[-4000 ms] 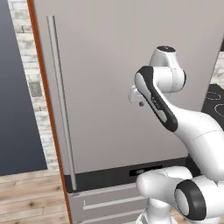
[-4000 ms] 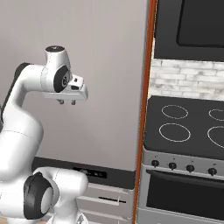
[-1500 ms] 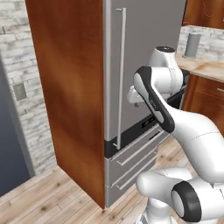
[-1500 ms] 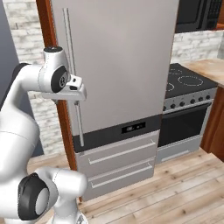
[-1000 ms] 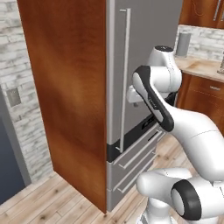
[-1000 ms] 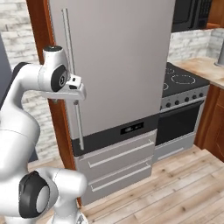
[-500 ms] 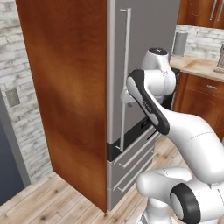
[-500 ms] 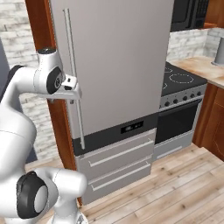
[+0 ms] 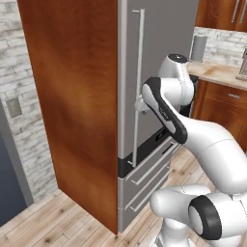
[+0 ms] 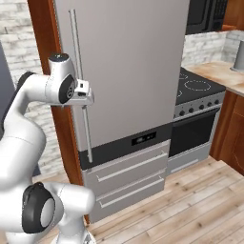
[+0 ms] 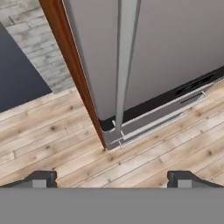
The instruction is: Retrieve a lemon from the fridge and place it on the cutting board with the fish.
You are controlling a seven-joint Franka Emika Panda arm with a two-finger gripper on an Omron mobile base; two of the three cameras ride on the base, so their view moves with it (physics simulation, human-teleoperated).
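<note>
The fridge (image 10: 128, 71) stands shut, a tall grey door with a wood-brown side panel (image 9: 72, 96). Its long vertical bar handle (image 9: 137, 87) runs down the door's left edge. My gripper (image 9: 141, 104) is right at that handle, about halfway up, also seen from the right as gripper (image 10: 88, 98). In the hand view the gripper (image 11: 113, 180) is open, its fingertips (image 11: 41, 178) wide apart, and the handle (image 11: 124, 65) lies ahead between them with nothing gripped. The lemon is hidden behind the shut door. The cutting board and the fish are out of view.
Two grey drawers (image 10: 126, 178) sit under the fridge door. A black stove (image 10: 198, 88) with an oven stands to the right, a microwave (image 10: 205, 14) above it. A wooden counter (image 9: 222, 72) carries a grey cylinder (image 9: 198, 48). Wood plank floor (image 10: 190, 209) lies in front.
The whole scene has shifted a lot as the base moved. My hand has reached forward, closer to the fridge handle. The jaws stayed open.
</note>
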